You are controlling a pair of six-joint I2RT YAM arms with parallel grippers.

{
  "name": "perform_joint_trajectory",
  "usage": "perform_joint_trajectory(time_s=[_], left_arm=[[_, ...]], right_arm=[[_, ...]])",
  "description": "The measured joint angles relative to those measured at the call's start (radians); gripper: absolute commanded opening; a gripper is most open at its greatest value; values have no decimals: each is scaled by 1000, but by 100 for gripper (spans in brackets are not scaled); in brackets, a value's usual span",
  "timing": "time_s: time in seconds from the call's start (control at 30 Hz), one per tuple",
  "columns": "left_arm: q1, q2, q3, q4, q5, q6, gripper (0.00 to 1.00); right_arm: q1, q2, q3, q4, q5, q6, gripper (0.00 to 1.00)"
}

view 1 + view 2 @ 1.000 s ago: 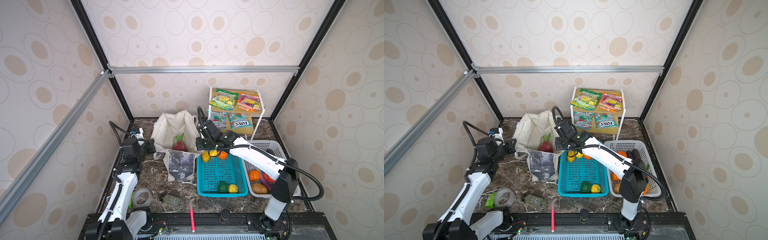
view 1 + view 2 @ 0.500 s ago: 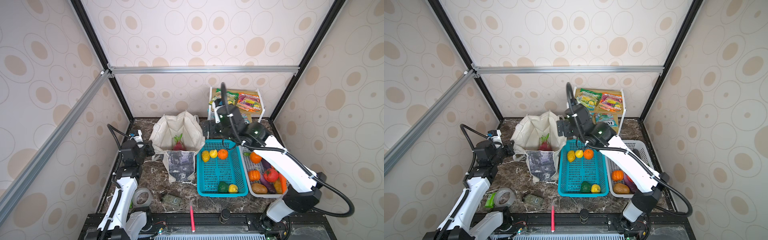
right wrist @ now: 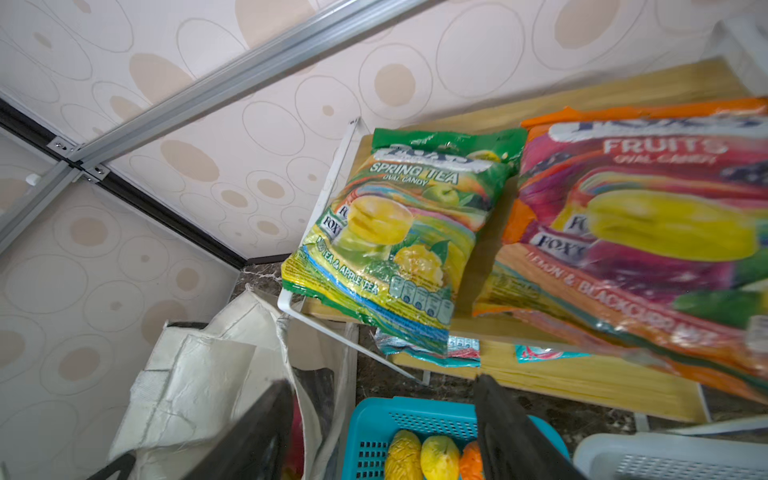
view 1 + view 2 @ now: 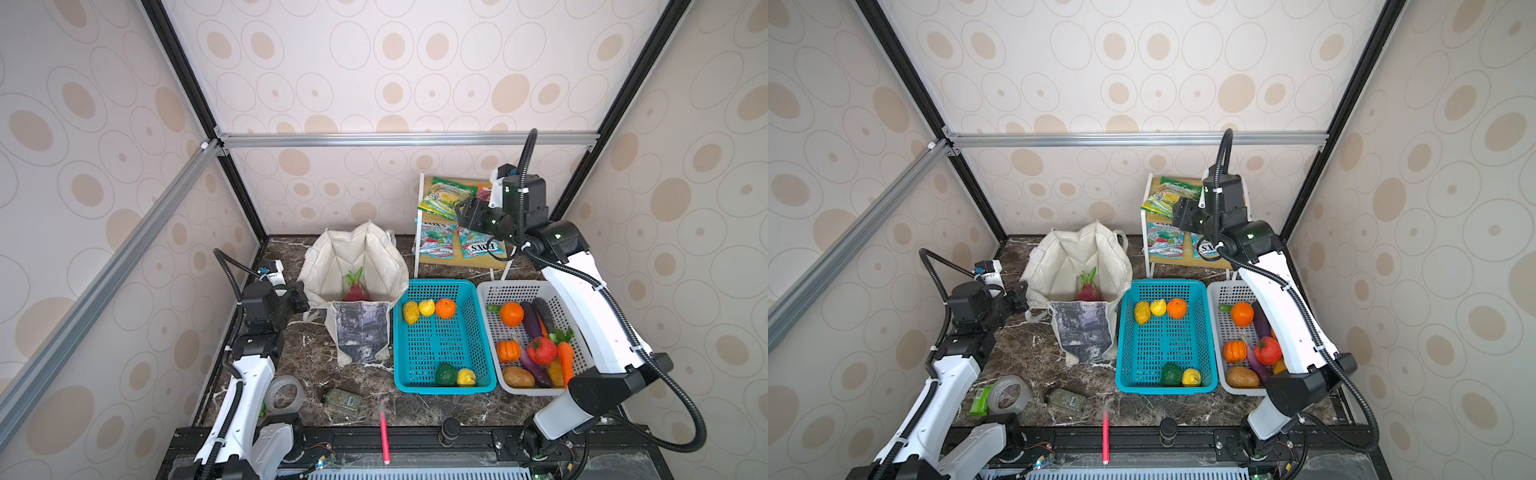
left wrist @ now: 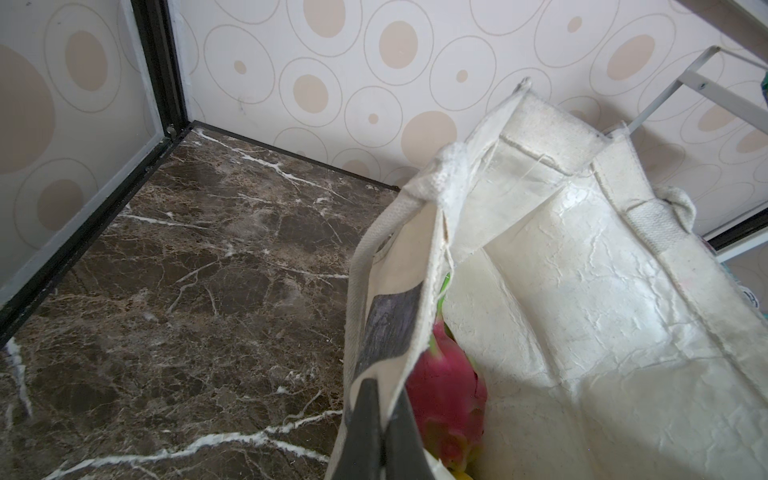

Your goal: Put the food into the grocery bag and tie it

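Grocery bag (image 4: 356, 257) stands open-mouthed on the marble table (image 4: 316, 357), towards the back, just left of the teal basket (image 4: 444, 389). One pink dragon fruit (image 4: 354, 292) lies inside it, green tip up; both top views show it. Left gripper (image 5: 384, 399) is at the bag's near left rim with jaws together, pinching the canvas edge between them; the wrist view shows the fabric running down into the fingers. Right gripper (image 3: 382, 380) is raised beside the small shelf (image 4: 457, 259) at the back, jaws apart with nothing between them. A green packet (image 3: 399, 232) lies flat on the shelf's upper level, overhanging its front edge, with an orange-red packet (image 3: 648, 224) just beside it. Two yellow fruits (image 4: 410, 311) and an orange (image 4: 445, 308) sit in a row at the far end of the teal basket. A small orange pumpkin (image 4: 508, 351) rests among other produce in the white basket (image 4: 482, 291), which sits right of the teal one.
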Motion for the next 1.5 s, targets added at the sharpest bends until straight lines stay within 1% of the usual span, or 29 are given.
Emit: perform_joint_trajectory(time_s=[0.17,0.27,0.73,0.97,1.03,1.07,1.2,1.27,1.33,1.37,1.5], left_arm=[[0,0,0,2,4,0,0],[0,0,0,3,5,0,0],[0,0,-2,6,12,0,0],[0,0,-2,8,23,0,0],[0,0,-2,7,24,0,0],[0,0,-2,7,24,0,0],[0,0,-2,7,24,0,0],[0,0,-2,7,24,0,0],[0,0,-2,7,24,0,0],[0,0,-2,7,24,0,0],[0,0,-2,7,23,0,0]], right_arm=[[-8,49,47,-2,-27,25,63],[-12,70,73,-9,-23,31,63],[-39,77,31,-14,-26,43,64],[-52,92,2,35,-64,45,61],[-53,97,-2,45,-73,51,55],[-54,101,-2,51,-79,53,49],[-60,115,-2,61,-95,60,18],[-64,119,-2,60,-103,64,8],[-65,119,-1,66,-111,64,1],[-65,119,-1,68,-113,69,0],[-65,119,3,74,-136,68,0]])
